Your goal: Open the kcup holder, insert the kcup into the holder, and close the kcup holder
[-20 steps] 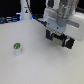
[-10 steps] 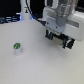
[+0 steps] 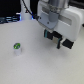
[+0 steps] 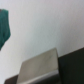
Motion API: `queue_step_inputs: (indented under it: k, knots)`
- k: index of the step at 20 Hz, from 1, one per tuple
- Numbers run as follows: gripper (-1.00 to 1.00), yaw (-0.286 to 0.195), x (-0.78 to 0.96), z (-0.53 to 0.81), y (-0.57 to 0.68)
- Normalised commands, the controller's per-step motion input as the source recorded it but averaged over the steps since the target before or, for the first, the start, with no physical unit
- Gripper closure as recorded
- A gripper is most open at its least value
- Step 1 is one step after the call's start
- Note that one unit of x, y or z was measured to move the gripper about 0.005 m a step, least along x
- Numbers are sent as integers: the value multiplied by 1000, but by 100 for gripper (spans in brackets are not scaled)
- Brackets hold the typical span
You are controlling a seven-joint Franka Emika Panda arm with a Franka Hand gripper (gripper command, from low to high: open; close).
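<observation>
Here's the Panda arm, big white body filling the upper part of the exterior view, with the pincer (image 3: 60, 42) hanging dark beneath it over the white table (image 3: 30, 67). The black fingers (image 3: 66, 44) point down toward the surface, and there looks to be a gap between them, though at this blur I cannot tell for sure whether the pincer is spread or pressed together. The kcup holder shows between the fingers.

And there's the kcup (image 3: 16, 48), a small white pod with a green top, standing upright on the table well apart from the pincer, off toward the exterior view's left and slightly lower in the picture. Bare table lies between the two.

Behind the arm, dark shapes run along the far edge at the exterior view's left (too blurred to name).

Over to the wrist view: mostly pale table surface, very soft focus. A grey metallic slab (image 4: 40, 67) with dark parts beside it sits at the edge of the picture, and a teal-green shape (image 4: 4, 29) pokes in at the opposite side; what that is, I cannot tell.
</observation>
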Motion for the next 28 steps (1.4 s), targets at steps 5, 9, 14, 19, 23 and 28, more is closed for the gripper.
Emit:
queue_step_inputs:
  k: [5, 9, 14, 19, 23, 28]
  knots:
    - [-100, -250, -310, 105, -381]
    - [-100, -244, -342, 20, -425]
    - [-100, -227, -346, 1, -471]
    - [-100, -229, -336, -14, -516]
    - [-100, -215, -326, -43, -552]
    - [-100, -217, -379, -95, -558]
